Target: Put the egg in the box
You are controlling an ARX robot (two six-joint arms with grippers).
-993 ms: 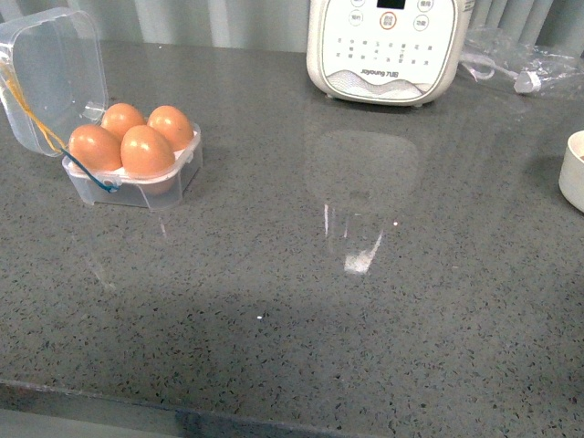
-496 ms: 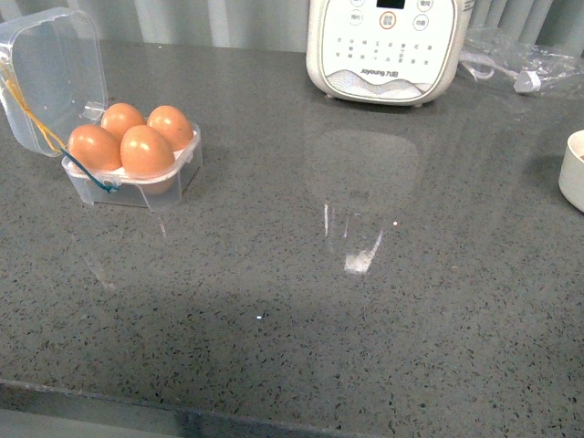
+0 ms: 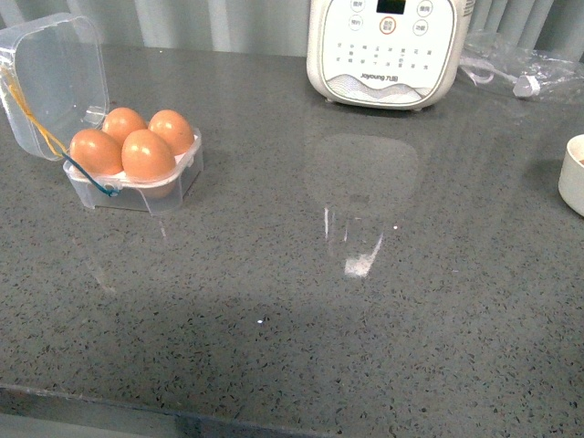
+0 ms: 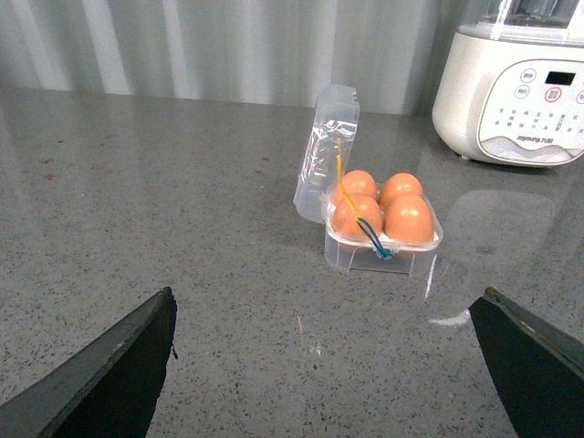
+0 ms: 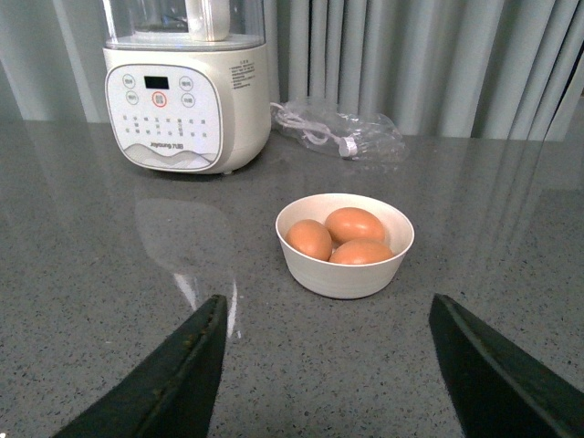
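Observation:
The box (image 3: 137,195) is a small clear plastic case at the counter's left, its hinged lid (image 3: 55,78) standing open behind it. Several brown eggs (image 3: 148,153) sit in its slots, and every slot that shows is filled. In the left wrist view the box (image 4: 379,261) lies ahead of my left gripper (image 4: 327,303), which is open, empty and well short of it. My right gripper (image 5: 328,307) is open and empty too, just in front of a white bowl (image 5: 401,243) holding three brown eggs (image 5: 354,224). Neither gripper shows in the front view.
A white appliance (image 3: 388,50) with a button panel stands at the back of the counter. A clear plastic bag (image 3: 520,68) lies to its right. The bowl (image 3: 575,173) is cut off by the right edge. The counter's front edge runs along the bottom.
The front view has shifted by a few pixels. Nothing on the counter has moved.

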